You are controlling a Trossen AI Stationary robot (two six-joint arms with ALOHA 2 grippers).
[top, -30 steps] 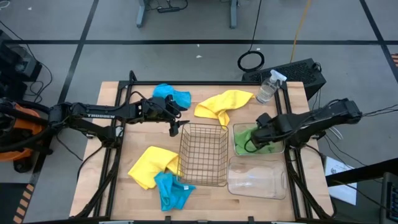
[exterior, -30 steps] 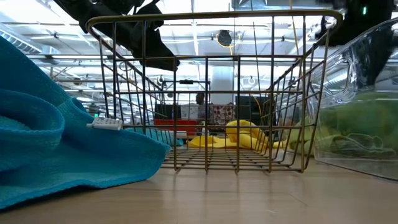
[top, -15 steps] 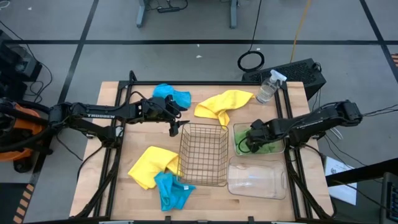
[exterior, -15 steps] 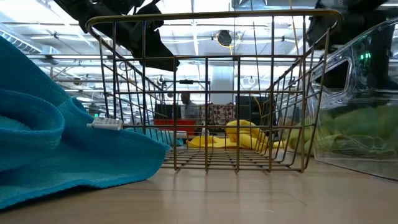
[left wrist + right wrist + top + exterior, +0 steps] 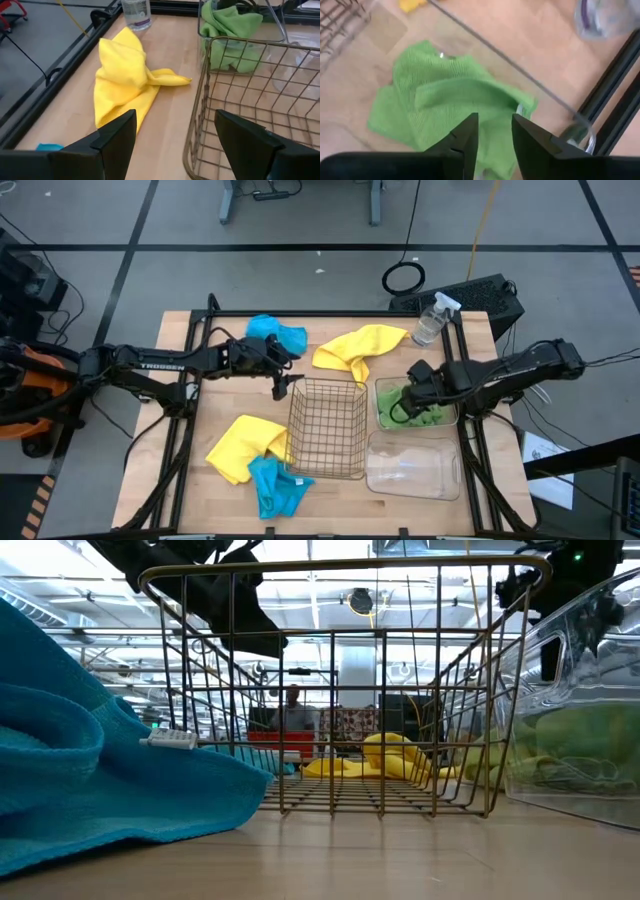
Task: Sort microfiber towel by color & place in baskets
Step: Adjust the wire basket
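Three containers on a pale wood-plank table (image 5: 180, 480): one brownish wire-mesh basket (image 5: 327, 427) of thin metal rods, rectangular and open-topped, at the middle; two clear, glossy plastic tubs beside it toward the right arm. Far tub (image 5: 414, 404) holding a crumpled green towel (image 5: 420, 410) of nubbly microfiber; near tub (image 5: 414, 465) showing only bare plastic. Same mesh basket (image 5: 340, 690) filling the low view, with the green towel (image 5: 585, 745) seen through a tub wall.

Four more soft, rumpled towels loose on the table: far yellow towel (image 5: 358, 348) just beyond the mesh basket, far blue towel (image 5: 277, 332) near the left arm, near yellow towel (image 5: 245, 447) beside the basket, near blue towel (image 5: 275, 485) touching and partly overlapping it. Clear spray bottle (image 5: 431, 320) standing at the far right corner.

Left end effector (image 5: 283, 383) hanging just off the basket's far left corner, released, dark fingers (image 5: 117, 132) spread wide, grasping nothing; far yellow towel (image 5: 127, 75) and basket rim (image 5: 240, 47) ahead of it. Right end effector (image 5: 405, 402) over the far tub, above the green towel (image 5: 450, 105), fingers (image 5: 465, 137) parted by a narrow gap, released, nothing held between them.
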